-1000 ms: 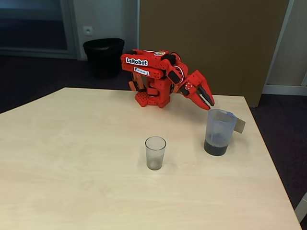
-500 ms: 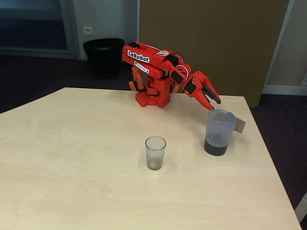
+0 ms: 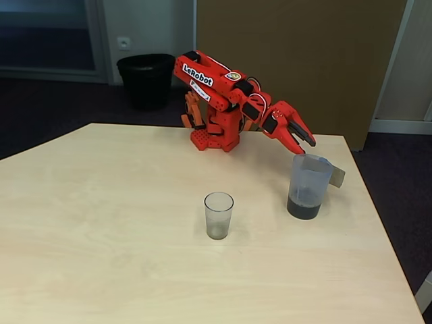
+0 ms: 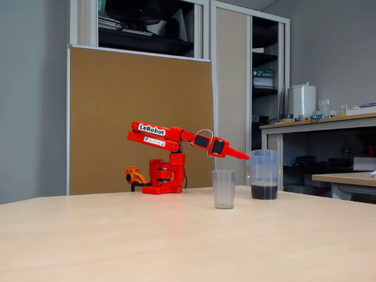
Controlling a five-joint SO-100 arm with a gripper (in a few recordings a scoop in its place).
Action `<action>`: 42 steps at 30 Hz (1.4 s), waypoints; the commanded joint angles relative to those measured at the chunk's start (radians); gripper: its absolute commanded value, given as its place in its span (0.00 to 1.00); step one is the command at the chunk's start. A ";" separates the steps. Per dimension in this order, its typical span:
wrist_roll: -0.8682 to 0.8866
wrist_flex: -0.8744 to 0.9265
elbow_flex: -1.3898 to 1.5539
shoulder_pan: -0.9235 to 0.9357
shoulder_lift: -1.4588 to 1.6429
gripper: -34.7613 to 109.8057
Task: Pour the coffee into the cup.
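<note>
Soft, even daylight fills both fixed views, bright and without glare. The table (image 3: 101, 223) shows only faint shadows under the cup (image 3: 219, 214). Focus is sharp near; the far right shelves (image 4: 267, 76) look slightly soft.

One cup (image 3: 219, 214), one jug (image 3: 308, 185), one arm (image 3: 229, 101), one bin (image 3: 146, 79).

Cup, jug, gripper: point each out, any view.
cup (image 3: 219, 217): a fixed view, on its clear side wall.
jug (image 3: 308, 177): a fixed view, on its wall above the coffee.
gripper (image 3: 301, 144): a fixed view, between its fingertips.
</note>
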 commanded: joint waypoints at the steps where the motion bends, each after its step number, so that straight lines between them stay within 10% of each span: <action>1: -0.003 0.025 -0.114 0.006 -0.078 0.40; 42: -0.058 -0.133 -0.152 0.000 -0.426 0.38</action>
